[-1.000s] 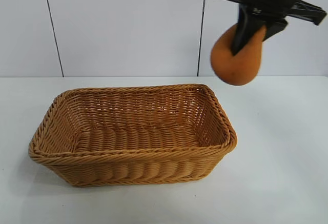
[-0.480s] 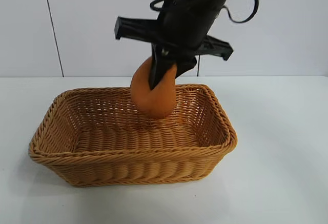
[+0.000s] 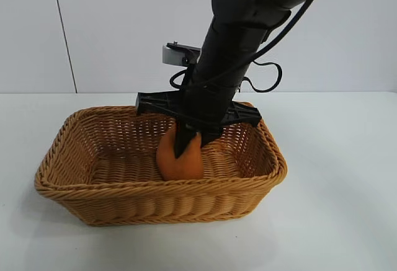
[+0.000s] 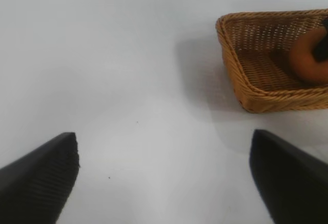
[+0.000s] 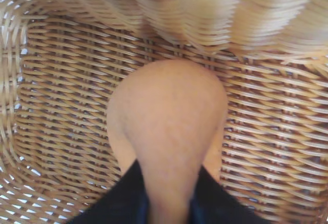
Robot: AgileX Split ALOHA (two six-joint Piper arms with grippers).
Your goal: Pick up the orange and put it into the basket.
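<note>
Having travelled from high above the table at the exterior view's right, down and leftward into the basket [image 3: 49, 178]. Now holding the orange [image 3: 181, 159] low inside, right of centre, apparently touching or just off the woven floor; actual contact not confirmable.

Right gripper [image 3: 186, 144] pointing steeply down, fingers pinching the orange's narrowed top. In the right wrist view, both dark fingers [image 5: 115, 203] pressing either side of a drawn-out neck on the orange [image 5: 169, 116], bulb hanging beyond them over the weave [image 5: 46, 80]. Jaws clamped on the orange, gap narrow; whether beginning to loosen not judged from these views.

Handling, judged: behaving as a soft, light lump — stretching into a pear shape under its own hang, deforming readily at the pinch. Matte skin, unlikely to be slipping. Not fragile. Best hold appearing to be the upper knob, as now; squeezing the wide body risking bulging out of the fingers.

Basket otherwise holding nothing visible. Seen from the left wrist view, orange [image 4: 307, 55] sitting within the rim [image 4: 225, 39].

Left gripper [image 4: 164, 178] parked well apart from the basket, jaws wide apart, holding nothing.

Remaining, judged: releasing and withdrawing clear of the rim.
</note>
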